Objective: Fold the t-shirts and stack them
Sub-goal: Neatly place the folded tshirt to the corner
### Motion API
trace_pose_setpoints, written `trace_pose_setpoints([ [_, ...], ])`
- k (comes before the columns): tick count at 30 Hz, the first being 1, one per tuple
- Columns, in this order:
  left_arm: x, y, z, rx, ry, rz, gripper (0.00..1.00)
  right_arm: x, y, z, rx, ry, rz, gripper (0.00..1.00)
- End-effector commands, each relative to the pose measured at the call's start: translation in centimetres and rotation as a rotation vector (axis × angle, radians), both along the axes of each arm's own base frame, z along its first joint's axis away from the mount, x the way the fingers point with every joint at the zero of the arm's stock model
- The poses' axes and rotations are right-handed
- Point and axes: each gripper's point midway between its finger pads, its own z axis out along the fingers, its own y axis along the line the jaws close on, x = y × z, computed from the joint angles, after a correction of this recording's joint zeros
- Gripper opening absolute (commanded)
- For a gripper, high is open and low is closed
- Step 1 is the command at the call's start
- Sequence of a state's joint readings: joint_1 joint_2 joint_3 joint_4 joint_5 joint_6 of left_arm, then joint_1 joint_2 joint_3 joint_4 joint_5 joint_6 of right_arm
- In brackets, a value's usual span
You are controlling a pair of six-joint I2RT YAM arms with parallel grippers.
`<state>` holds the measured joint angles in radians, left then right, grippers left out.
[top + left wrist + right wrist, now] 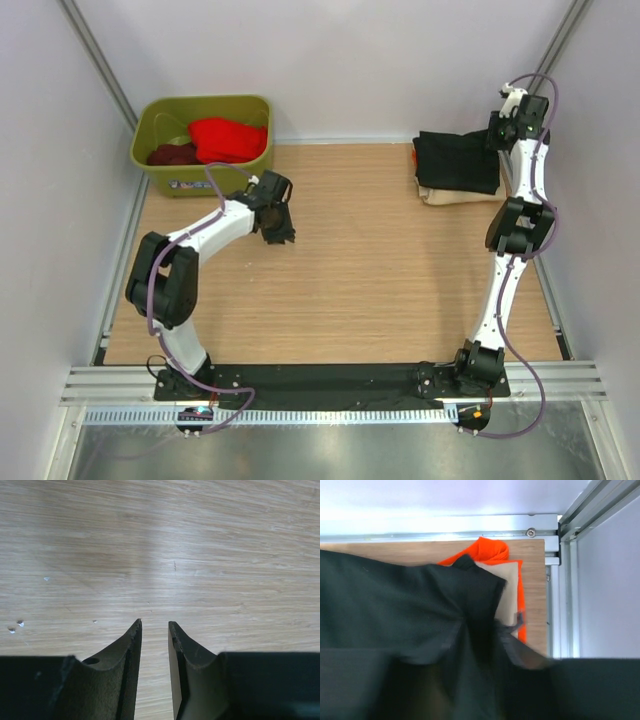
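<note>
Matt wood tbl (360, 280), soft cloth t-shirts (455, 160)

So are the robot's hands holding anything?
The left gripper holds nothing, its jaws apart over bare table. The right gripper is against the black t-shirt; cloth hides its fingers, so a grip cannot be told.

Right gripper (497, 134): fingers lost, dark on dark, against the black t-shirt (395, 605). The wrist view is blurred there, so how the jaws stand, and whether cloth is pinched, cannot be told. Black t-shirt runs off the left and bottom edges.

Beyond the gripper, beige t-shirt (509, 597): one corner out, rest covered by the black. Under it, orange cloth (492, 552): bunched edge only, garment type unclear.

Left gripper (155, 626): finger roots cut by the bottom edge. Left of its fingers, pale specks (15, 626) on the table (225, 555), too small to name.

Beyond it, maroon t-shirt (172, 154) part-hidden by the red t-shirt (230, 140) and the wall of the olive-green tub (160, 172). Tub label unreadable.
</note>
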<state>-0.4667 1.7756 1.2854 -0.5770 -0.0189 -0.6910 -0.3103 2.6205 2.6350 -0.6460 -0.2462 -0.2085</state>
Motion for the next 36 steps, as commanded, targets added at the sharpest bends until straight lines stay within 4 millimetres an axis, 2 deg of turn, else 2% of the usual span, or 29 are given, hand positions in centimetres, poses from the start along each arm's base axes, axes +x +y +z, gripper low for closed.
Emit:
trace_pose_setpoints([
  [1,0.3,-1.1,2.2,-0.022,-0.066,0.000,0.29,2.4,-0.9,4.4,0.003,-0.173,-0.020,0.41],
  [3,-0.1,-1.3,2.4,-0.028,-0.069,0.000,0.29,2.5,-0.4,5.1,0.025,-0.191,-0.018,0.48],
  [4,-0.3,-1.5,2.9,-0.037,-0.076,-0.001,0.29,2.4,0.1,6.5,0.030,-0.207,-0.014,0.52],
  [6,-0.5,-1.6,3.4,-0.049,-0.079,0.011,0.30,2.0,0.7,7.2,0.060,-0.204,-0.038,0.65],
  [8,-0.7,-1.9,4.4,-0.071,-0.090,0.008,0.30,1.4,1.8,9.7,0.087,-0.228,-0.053,0.66],
  [9,-0.8,-2.1,4.7,-0.080,-0.091,0.011,0.30,1.1,2.3,9.3,0.105,-0.211,-0.059,0.63],
  [10,-1.0,-2.4,5.2,-0.090,-0.096,0.008,0.30,0.7,3.1,11.2,0.115,-0.231,-0.054,0.60],
  [11,-1.2,-2.6,5.5,-0.103,-0.088,0.015,0.31,0.3,3.6,11.1,0.120,-0.215,-0.054,0.52],
  [12,-1.1,-2.7,5.8,-0.115,-0.089,0.019,0.30,-0.2,4.2,10.2,0.150,-0.184,-0.067,0.48],
  [13,-1.3,-2.9,6.0,-0.124,-0.089,0.016,0.30,-0.5,4.8,10.3,0.165,-0.174,-0.060,0.45],
  [14,-1.2,-2.9,6.4,-0.133,-0.094,0.022,0.31,-0.8,6.2,10.7,0.178,-0.169,-0.036,0.41],
  [15,-1.6,-3.4,6.7,-0.159,-0.080,0.007,0.31,-1.5,7.3,9.6,0.198,-0.121,-0.019,0.36],
  [19,-1.9,-4.0,7.8,-0.192,-0.072,-0.015,0.32,-3.0,12.6,8.1,0.235,-0.022,0.051,0.31],
  [20,-1.4,-4.6,9.5,-0.219,-0.096,-0.026,0.32,-3.5,13.6,8.2,0.248,-0.006,0.057,0.30],
  [21,-1.7,-5.2,10.5,-0.250,-0.087,-0.050,0.32,-4.6,16.0,9.5,0.279,-0.004,0.058,0.30],
  [22,-1.8,-5.5,11.3,-0.270,-0.088,-0.052,0.32,-5.5,17.2,10.6,0.296,-0.013,0.063,0.30],
  [23,-1.6,-5.8,12.6,-0.295,-0.108,-0.056,0.32,-6.4,18.4,11.6,0.312,-0.017,0.065,0.35],
  [24,-1.2,-6.2,14.7,-0.329,-0.147,-0.057,0.32,-8.4,20.5,13.3,0.325,-0.017,0.081,0.35],
  [26,-0.8,-6.4,17.0,-0.356,-0.201,-0.070,0.32,-10.7,22.5,14.4,0.379,0.015,0.055,0.35],
  [27,-0.5,-6.5,18.5,-0.366,-0.238,-0.076,0.32,-12.2,22.8,13.6,0.408,0.060,0.035,0.36],
  [28,-0.2,-6.3,19.2,-0.361,-0.261,-0.075,0.33,-14.6,26.2,15.7,0.501,0.066,0.086,0.36],
  [29,-0.6,-6.0,19.3,-0.343,-0.253,-0.080,0.33,-16.2,27.2,13.9,0.550,0.110,0.111,0.36],
  [30,-0.8,-5.7,20.6,-0.346,-0.272,-0.082,0.33,-17.7,28.2,14.0,0.590,0.126,0.141,0.35],
  [31,-1.1,-5.6,20.9,-0.350,-0.274,-0.089,0.33,-20.3,29.1,16.6,0.628,0.088,0.146,0.35],
  [32,-1.6,-5.4,21.0,-0.353,-0.275,-0.091,0.33,-22.3,29.8,14.4,0.629,0.142,0.149,0.35],
  [33,-2.0,-5.2,21.2,-0.358,-0.275,-0.087,0.33,-23.7,30.3,14.6,0.620,0.140,0.168,0.36],
  [34,-3.0,-4.7,21.2,-0.363,-0.272,-0.085,0.34,-26.2,31.0,16.6,0.609,0.094,0.203,0.38],
  [35,-3.6,-4.5,21.2,-0.373,-0.266,-0.086,0.33,-27.7,30.7,15.4,0.594,0.132,0.171,0.41],
  [36,-4.2,-4.5,21.3,-0.382,-0.268,-0.099,0.34,-29.0,30.6,16.1,0.596,0.123,0.178,0.43],
])
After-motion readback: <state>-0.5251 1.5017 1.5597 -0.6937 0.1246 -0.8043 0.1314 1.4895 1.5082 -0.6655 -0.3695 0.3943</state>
